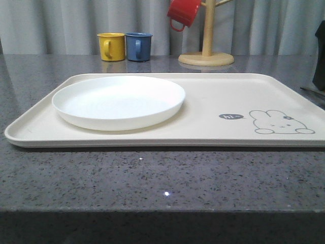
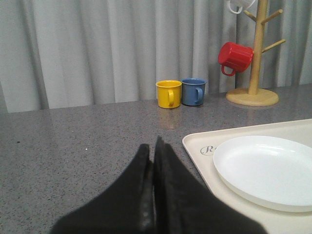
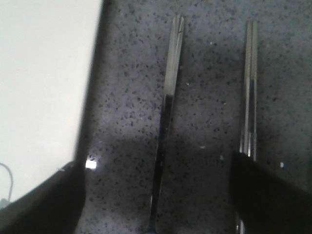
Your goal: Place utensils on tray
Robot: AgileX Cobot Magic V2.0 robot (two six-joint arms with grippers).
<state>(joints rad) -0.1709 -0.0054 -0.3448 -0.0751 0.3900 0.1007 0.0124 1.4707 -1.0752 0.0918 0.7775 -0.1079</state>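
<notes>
The cream tray (image 1: 213, 96) with its rabbit drawing lies across the table, and the round white plate (image 1: 119, 101) sits on its left part. My left gripper (image 2: 153, 153) is shut with nothing in it, hovering over bare counter beside the tray's corner (image 2: 195, 146) and the plate (image 2: 265, 170). My right gripper (image 3: 156, 163) is open above the counter just off the tray's edge (image 3: 44, 73). A silver fork (image 3: 168, 92) lies on the counter between its fingers. The pair of metal chopsticks (image 3: 250, 83) lies parallel to it, one end hidden under one finger (image 3: 265, 195).
A yellow mug (image 1: 111, 46) and a blue mug (image 1: 138, 46) stand behind the tray. A wooden mug tree (image 1: 206, 51) at the back holds a red mug (image 1: 184, 12). Part of my right arm (image 1: 320, 56) shows dark at the table's right edge. Grey curtains close the back.
</notes>
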